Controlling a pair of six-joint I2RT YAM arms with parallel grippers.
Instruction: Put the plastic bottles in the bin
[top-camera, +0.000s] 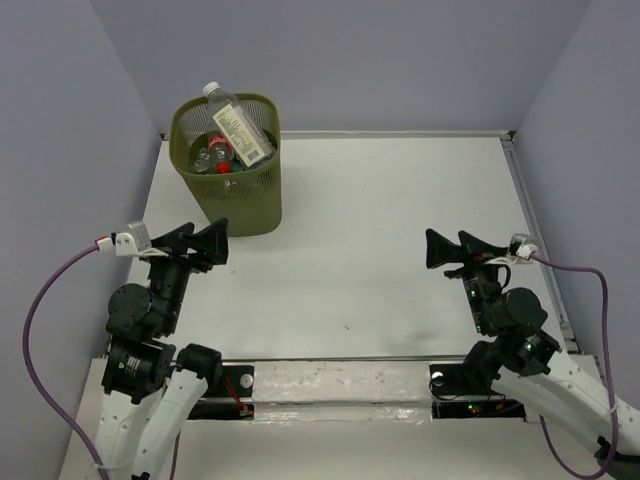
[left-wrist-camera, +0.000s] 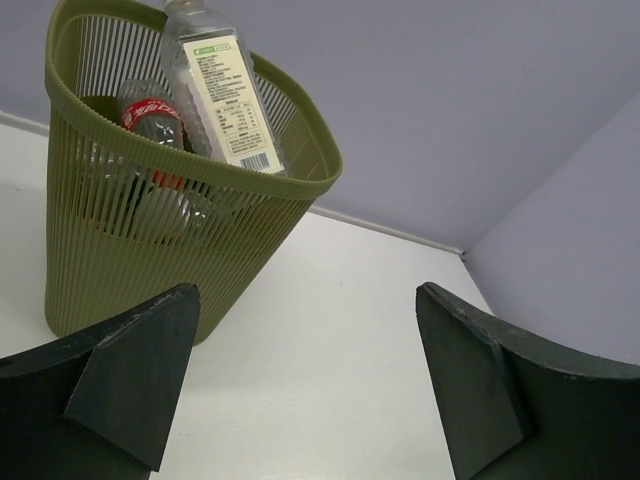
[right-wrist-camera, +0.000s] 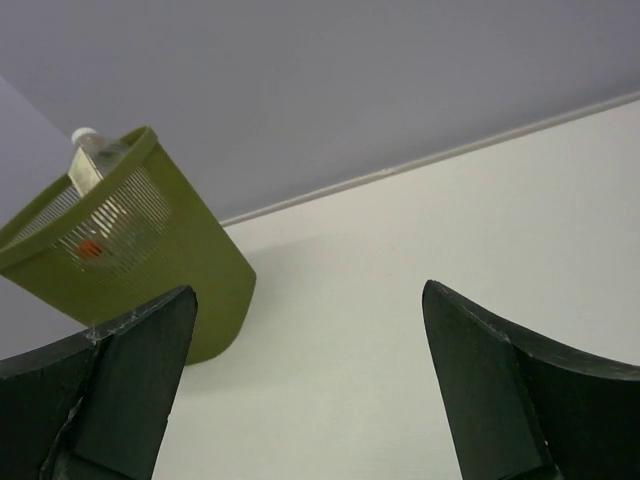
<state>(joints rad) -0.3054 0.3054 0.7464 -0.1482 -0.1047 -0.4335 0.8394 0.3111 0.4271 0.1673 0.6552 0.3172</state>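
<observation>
The olive-green mesh bin (top-camera: 262, 192) stands at the table's far left, with several plastic bottles inside. A tall clear bottle with a pale label (top-camera: 240, 128) leans out over the rim, and a red-labelled bottle (left-wrist-camera: 152, 113) lies lower down. My left gripper (top-camera: 207, 243) hovers open and empty just in front of the bin (left-wrist-camera: 120, 250). At the right side of the table my right gripper (top-camera: 446, 249) is open and empty too, facing the bin (right-wrist-camera: 190, 270) from a distance. Through the mesh the tall bottle (right-wrist-camera: 95, 160) shows in the right wrist view.
The white table (top-camera: 380, 230) is bounded by a raised rail at the far edge (top-camera: 400, 134) and another along the right side (top-camera: 535, 230). Grey-blue walls close in the back and both sides. Purple cables (top-camera: 40, 300) loop from each wrist.
</observation>
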